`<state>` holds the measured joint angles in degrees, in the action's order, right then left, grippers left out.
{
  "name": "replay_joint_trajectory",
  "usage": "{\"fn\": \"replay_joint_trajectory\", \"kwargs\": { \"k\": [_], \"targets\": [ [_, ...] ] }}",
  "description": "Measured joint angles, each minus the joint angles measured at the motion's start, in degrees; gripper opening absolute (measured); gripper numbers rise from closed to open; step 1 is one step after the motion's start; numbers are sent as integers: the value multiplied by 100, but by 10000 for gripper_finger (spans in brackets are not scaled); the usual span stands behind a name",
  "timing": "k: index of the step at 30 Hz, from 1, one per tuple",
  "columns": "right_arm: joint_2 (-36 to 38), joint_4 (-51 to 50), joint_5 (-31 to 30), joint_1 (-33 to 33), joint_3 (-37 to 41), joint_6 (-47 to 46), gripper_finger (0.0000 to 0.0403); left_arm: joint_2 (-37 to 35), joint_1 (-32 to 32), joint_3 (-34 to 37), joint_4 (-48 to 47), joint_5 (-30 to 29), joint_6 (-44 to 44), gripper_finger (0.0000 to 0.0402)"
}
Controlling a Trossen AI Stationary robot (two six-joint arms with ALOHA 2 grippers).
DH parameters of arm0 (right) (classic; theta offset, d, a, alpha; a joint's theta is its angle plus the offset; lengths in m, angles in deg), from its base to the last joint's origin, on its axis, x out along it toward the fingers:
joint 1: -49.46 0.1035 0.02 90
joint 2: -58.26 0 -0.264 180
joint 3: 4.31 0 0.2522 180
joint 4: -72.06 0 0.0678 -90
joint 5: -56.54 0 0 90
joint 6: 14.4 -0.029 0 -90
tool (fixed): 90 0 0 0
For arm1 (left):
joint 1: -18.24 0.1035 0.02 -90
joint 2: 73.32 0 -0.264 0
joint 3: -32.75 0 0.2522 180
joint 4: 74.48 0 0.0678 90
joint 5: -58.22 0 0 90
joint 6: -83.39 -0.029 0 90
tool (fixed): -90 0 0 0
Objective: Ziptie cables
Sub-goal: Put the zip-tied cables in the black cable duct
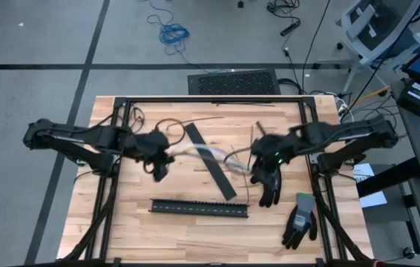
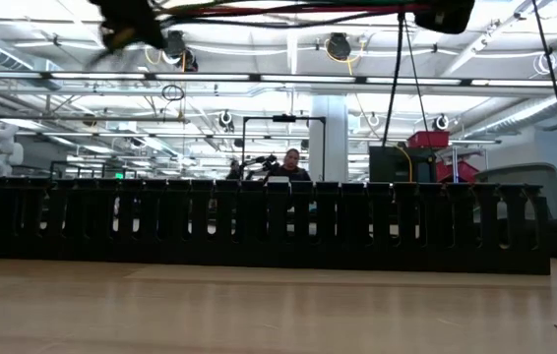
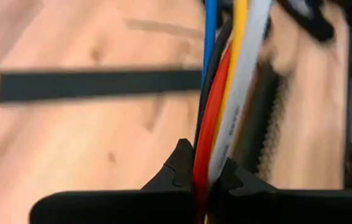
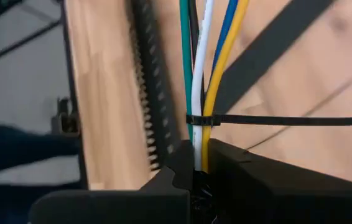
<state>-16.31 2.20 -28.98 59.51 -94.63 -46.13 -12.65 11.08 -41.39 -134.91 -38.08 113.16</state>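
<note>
Wooden table (image 1: 121, 222): slotted strip (image 1: 199, 208), gloves (image 1: 299, 220).

Industrial lab, exposed ceiling ducts (image 2: 259, 84), workbench (image 1: 195, 230)

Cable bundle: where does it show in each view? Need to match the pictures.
High view: the cables stretch mid-table between the left hand and right hand.
Low view: along the top edge, above the black slotted strip.
Left wrist view: running up from the shut fingers.
Right wrist view: the same, with a zip tie around them.
Shared landmark: the black slotted strip.
</note>
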Motion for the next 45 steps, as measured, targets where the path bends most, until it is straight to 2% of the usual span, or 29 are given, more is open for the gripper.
{"fn": "replay_joint_trajectory", "kwargs": {
  "k": [6,13,19,23,26,30,34,38,45],
  "targets": [
    [-655,429,424,453,0,-436,8,52,-409,0,-633,674,145,9],
    [-1105,822,941,651,2,-1048,9,542,-688,153,-686,1528,143,9],
    [-1495,877,850,957,2,-1312,10,1118,-1076,515,-300,2063,1,9],
    [-1705,796,873,1203,2,-1333,10,1487,-1334,656,364,2399,359,9],
    [-1865,680,799,1417,2,-1285,11,1717,-1530,654,612,2309,726,9],
    [-2048,606,488,1697,-2,-1191,11,1994,-1709,647,687,1781,1370,9],
    [-2203,675,243,1922,-4,-1269,11,2203,-1869,643,767,1732,1625,9],
    [-2208,810,6,2091,-7,-1628,11,2319,-1989,634,654,1541,1467,9],
    [-2221,1286,-313,2159,-4,-2245,11,2297,-1949,540,-271,1526,607,9]
  ]
}}
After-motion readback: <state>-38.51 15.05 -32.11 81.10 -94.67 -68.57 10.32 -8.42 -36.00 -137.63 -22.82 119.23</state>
